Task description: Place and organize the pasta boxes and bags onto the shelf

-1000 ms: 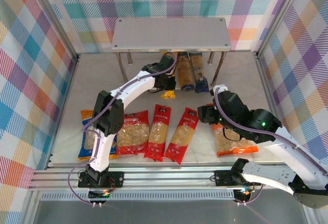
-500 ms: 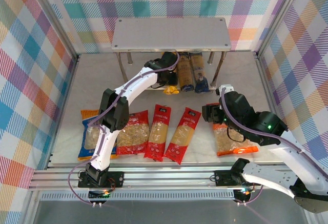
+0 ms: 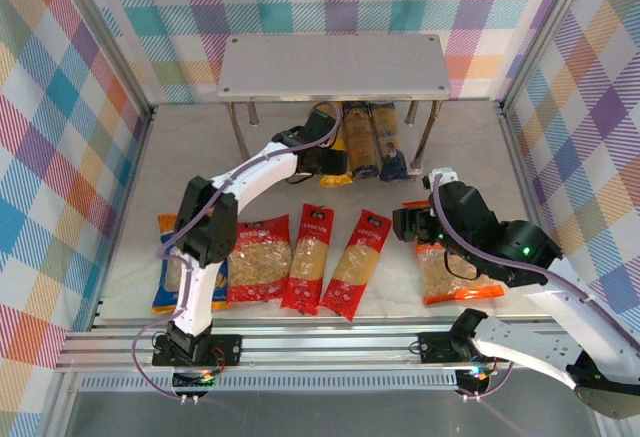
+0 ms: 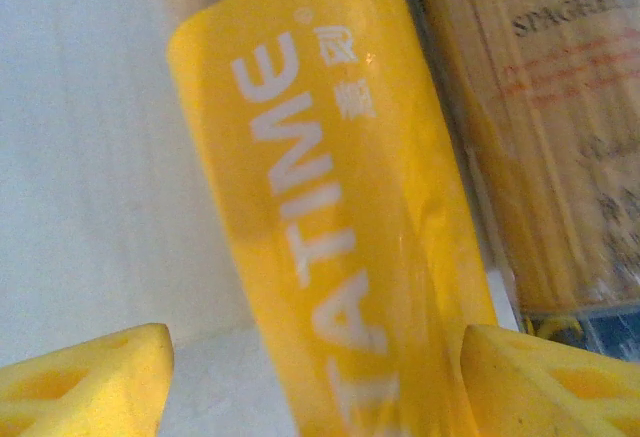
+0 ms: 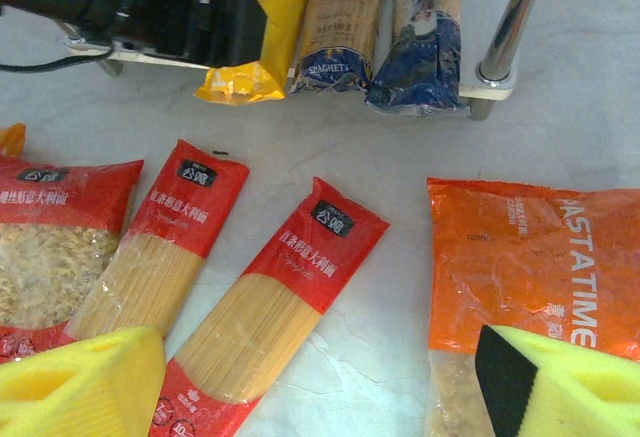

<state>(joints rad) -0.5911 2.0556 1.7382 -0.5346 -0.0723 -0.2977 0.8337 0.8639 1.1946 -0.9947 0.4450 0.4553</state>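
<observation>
The yellow pasta box (image 4: pixel 330 217) lies on the lower board of the shelf (image 3: pixel 335 65), its near end (image 3: pixel 334 178) sticking out. My left gripper (image 4: pixel 315 387) straddles that end, open, with a gap on its left side. Beside it lie two clear-fronted boxes (image 3: pixel 362 145) (image 3: pixel 388 145). Two red boxes (image 3: pixel 312 257) (image 3: pixel 356 262) rest on the table. My right gripper (image 5: pixel 320 387) hangs open over bare table between the right red box (image 5: pixel 270 297) and the orange bag (image 5: pixel 530 257). The red bag (image 3: pixel 260 257) and blue-and-orange bag (image 3: pixel 170 267) lie at the left.
The shelf's front right leg (image 5: pixel 510 22) stands just right of the blue-ended boxes. Checkered walls close in the table on three sides. Bare tabletop shows left of the shelf (image 3: pixel 190 157) and at the right (image 3: pixel 480 167).
My left gripper has opened and let go of the yellow box, which now lies a little deeper under the shelf. My right gripper has opened wider and drifted slightly right.
</observation>
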